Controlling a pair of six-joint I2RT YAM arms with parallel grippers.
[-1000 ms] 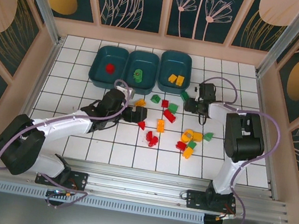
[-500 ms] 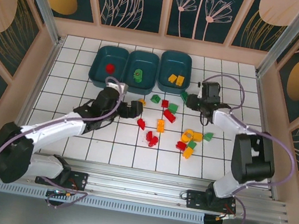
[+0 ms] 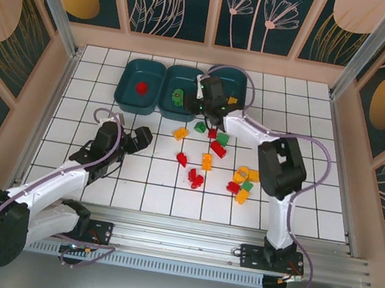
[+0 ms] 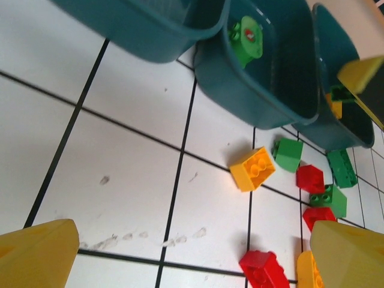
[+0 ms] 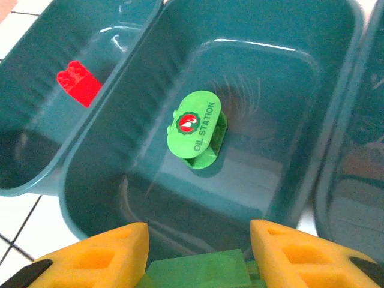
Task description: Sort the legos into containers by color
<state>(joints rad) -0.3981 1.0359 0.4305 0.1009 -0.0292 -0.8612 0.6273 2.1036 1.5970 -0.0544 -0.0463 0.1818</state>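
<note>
Green plastic shows between the yellow fingers (image 5: 105,255) of the right gripper (image 5: 198,261): a small green brick (image 5: 198,275), pinched at the bottom edge of the wrist view. Only its flat top shows; the rest is cut off. It hangs over the middle bin (image 5: 270,72), a dark teal tub with rounded corners and a glossy wall. One green oval piece (image 5: 197,129) printed "OIL STATION" lies tilted on that bin's floor.

The left bin (image 5: 36,138) holds one red brick (image 5: 78,83). In the top view the right arm crosses the right bin (image 3: 228,79), so only a bit of yellow (image 3: 231,100) shows inside and its count cannot be told.

The left gripper (image 3: 140,138) hangs above the white tiled table (image 3: 86,110), left of the loose bricks, its jaws spread wide with nothing between them.

There are three bins in a row at the far side. On the tiles I count about six red bricks, three green and five yellow-orange, among them a green brick (image 4: 253,168) nearest the bins. The cluster by the right arm's elbow (image 3: 243,184) is partly overlapped and hard to separate.
</note>
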